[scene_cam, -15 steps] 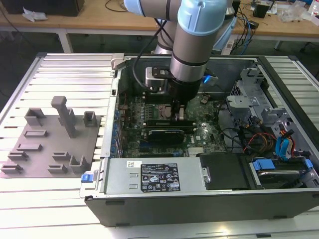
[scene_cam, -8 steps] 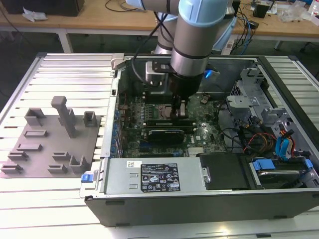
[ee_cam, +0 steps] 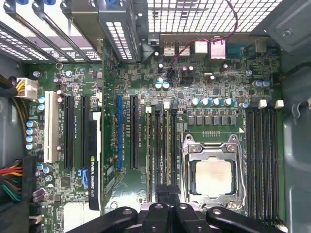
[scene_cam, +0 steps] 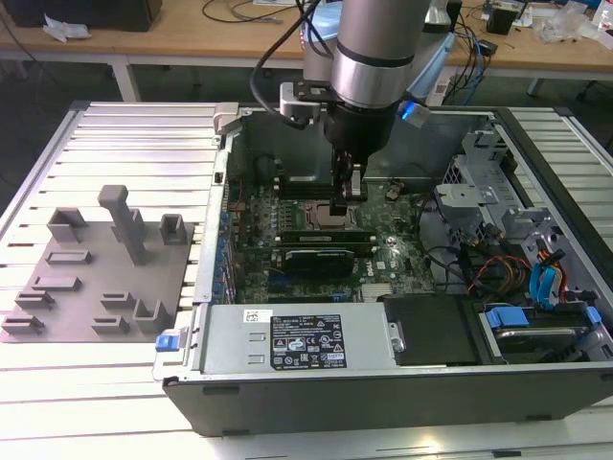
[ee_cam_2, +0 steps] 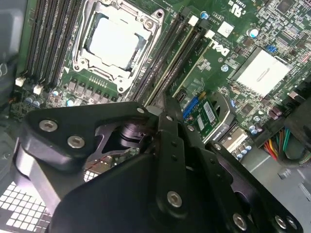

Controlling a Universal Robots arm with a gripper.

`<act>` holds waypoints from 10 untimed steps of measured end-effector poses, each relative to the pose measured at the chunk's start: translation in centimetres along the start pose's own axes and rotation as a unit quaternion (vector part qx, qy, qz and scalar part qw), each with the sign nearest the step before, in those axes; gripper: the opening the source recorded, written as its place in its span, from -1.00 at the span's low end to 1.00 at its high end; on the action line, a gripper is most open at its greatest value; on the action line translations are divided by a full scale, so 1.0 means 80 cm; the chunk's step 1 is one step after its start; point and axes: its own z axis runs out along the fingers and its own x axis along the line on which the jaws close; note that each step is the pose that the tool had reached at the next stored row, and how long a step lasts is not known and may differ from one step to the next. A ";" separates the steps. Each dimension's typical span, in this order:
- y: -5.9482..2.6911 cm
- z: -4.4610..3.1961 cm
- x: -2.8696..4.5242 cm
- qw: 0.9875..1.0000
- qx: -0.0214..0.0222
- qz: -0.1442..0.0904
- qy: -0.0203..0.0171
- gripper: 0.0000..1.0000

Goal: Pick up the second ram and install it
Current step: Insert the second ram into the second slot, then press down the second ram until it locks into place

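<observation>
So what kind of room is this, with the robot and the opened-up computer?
Probably a robotics lab or test workshop. An open computer case lies on a slatted metal table, a grey fixture plate sits beside it, and wooden benches with cables stand behind.

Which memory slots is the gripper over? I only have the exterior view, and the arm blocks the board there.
Observer: In the first wrist view the gripper is at the bank of memory slots between the processor socket and the long expansion slots.
Operator: Is the socket covered?
Observer: No. The processor's bare metal top shows inside its metal frame in both wrist views.
Operator: And the other bank?
Observer: The memory slots on the socket's far side look dark, with no green board standing in them.
Operator: Is the second ram in the gripper?
Observer: I cannot tell; the gripper's own black linkage hides its tip.
</observation>
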 end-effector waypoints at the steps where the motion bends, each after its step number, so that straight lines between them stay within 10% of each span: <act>1: 0.000 -0.0001 0.0000 1.000 0.000 0.000 0.000 -0.84; 4: -0.002 -0.0004 0.0000 1.000 0.000 0.000 0.000 -0.84; 8: -0.062 0.0056 -0.0010 1.000 -0.003 0.000 0.002 -0.84; 10: -0.065 0.0137 -0.0011 1.000 -0.003 0.000 0.001 -0.84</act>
